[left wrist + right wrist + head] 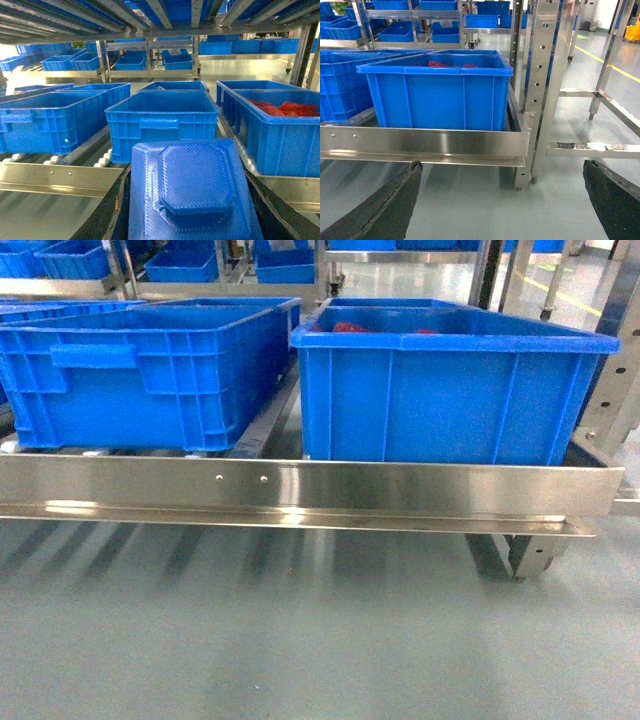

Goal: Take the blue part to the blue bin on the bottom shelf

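Observation:
The blue part point(192, 190), a chunky, smooth-sided piece with a raised octagonal top, fills the bottom of the left wrist view. My left gripper point(187, 175) is shut on it, a black finger on each side. It hangs in front of the bottom shelf point(55, 177), level with an empty blue bin point(160, 125). In the head view two blue bins point(150, 370) point(440, 390) stand on the shelf's steel lip point(300, 490); neither gripper shows there. My right gripper point(502, 200) is open over the floor, holding nothing.
The right-hand bin point(440, 95) holds red parts point(285, 107). More blue bins point(50, 120) line the rollers and the racks behind. A perforated steel upright point(540, 85) and a low steel frame point(600, 147) stand at the shelf's right end. The upper tier point(160, 15) overhangs the bins.

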